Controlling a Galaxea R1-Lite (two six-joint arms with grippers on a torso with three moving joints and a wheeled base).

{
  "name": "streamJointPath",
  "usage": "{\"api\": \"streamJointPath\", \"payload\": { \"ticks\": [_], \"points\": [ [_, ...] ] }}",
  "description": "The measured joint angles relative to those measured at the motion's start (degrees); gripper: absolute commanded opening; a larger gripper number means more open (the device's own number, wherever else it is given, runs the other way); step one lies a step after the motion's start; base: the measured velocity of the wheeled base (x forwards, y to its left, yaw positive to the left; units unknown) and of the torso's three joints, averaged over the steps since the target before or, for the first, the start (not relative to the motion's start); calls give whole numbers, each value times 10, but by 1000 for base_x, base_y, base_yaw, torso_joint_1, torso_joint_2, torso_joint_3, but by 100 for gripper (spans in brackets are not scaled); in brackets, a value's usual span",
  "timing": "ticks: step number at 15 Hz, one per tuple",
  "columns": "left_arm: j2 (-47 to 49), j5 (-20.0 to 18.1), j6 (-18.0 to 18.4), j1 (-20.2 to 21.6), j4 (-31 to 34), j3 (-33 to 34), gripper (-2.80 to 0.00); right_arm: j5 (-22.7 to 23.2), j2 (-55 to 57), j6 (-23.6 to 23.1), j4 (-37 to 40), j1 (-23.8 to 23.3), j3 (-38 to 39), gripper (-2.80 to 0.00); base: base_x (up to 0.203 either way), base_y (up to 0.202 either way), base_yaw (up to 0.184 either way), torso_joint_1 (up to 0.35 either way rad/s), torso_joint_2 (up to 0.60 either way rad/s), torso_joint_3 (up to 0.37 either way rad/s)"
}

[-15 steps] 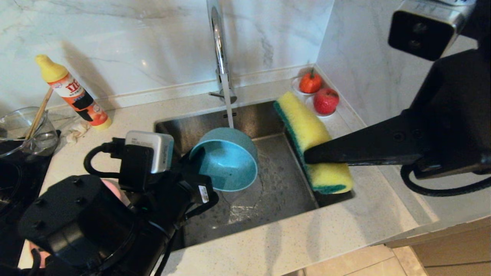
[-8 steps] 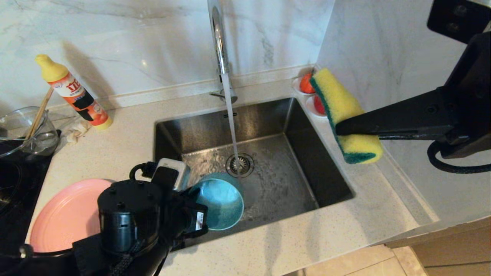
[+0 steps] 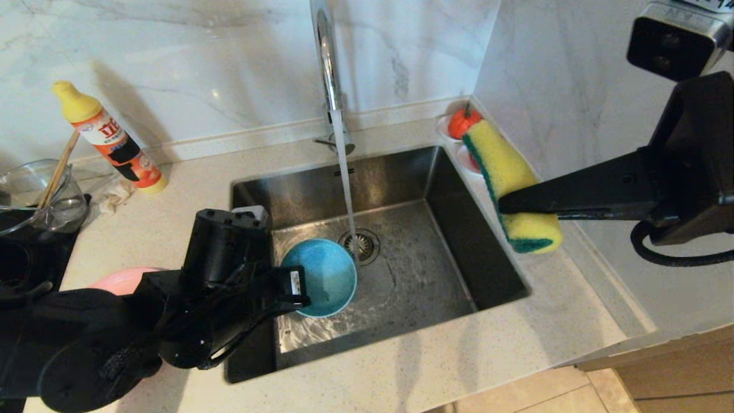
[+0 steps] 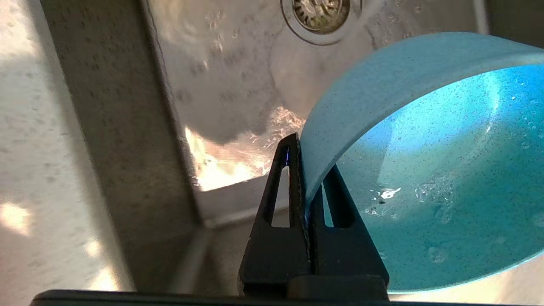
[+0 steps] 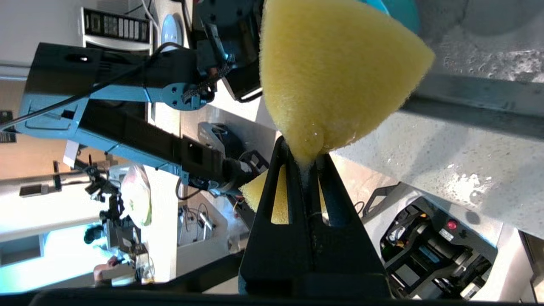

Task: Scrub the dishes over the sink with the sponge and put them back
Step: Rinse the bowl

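The small round matte teal-blue bowl (image 3: 319,277) hangs tipped on its side over the left part of the square stainless-steel sink (image 3: 401,172), its open mouth turned toward the viewer and its inside wet, with droplets and a little pooled water showing in the left wrist view (image 4: 425,178). The left gripper (image 3: 289,287) pinches the bowl's rim, its jaws pressed tight with one finger inside the wall and one outside. The bowl's speckled outer wall looks dull and even, the rim thin and smooth. A stream of water falls from the tall chrome tap (image 3: 327,63) just past the bowl's far edge onto the round drain strainer (image 3: 360,244), and the sink floor is wet and rippled.

The right gripper (image 3: 502,205) hovers above the sink's right-hand rim, jaws squeezed onto the rectangular yellow foam sponge with a thin green scouring layer (image 3: 510,183); the foam bulges on either side of the pinch, and the green face is turned toward the sink. The sponge is well apart from the bowl.

A sliver of the shallow pink plate (image 3: 117,280) shows on the pale speckled surface (image 3: 430,367) left of the sink, mostly hidden behind the left arm.
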Motion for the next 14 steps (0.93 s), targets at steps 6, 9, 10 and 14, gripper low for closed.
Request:
{"api": "streamJointPath", "payload": {
  "ticks": [6,9,10,14],
  "points": [
    [44,-8,-98,16,86,-102,-280,0,1,-1,-17,-18,18,-280,0,0,0,0,0,0],
    [63,-28,-148,19,112,-151,-280,0,-2,-1,-31,-20,36,-280,0,0,0,0,0,0],
    [68,-33,-160,21,113,-161,-280,0,-3,-1,-31,-20,40,-280,0,0,0,0,0,0],
    [94,-76,-218,42,125,-193,-280,1,-4,-1,-38,-20,53,-280,0,0,0,0,0,0]
  ]
}}
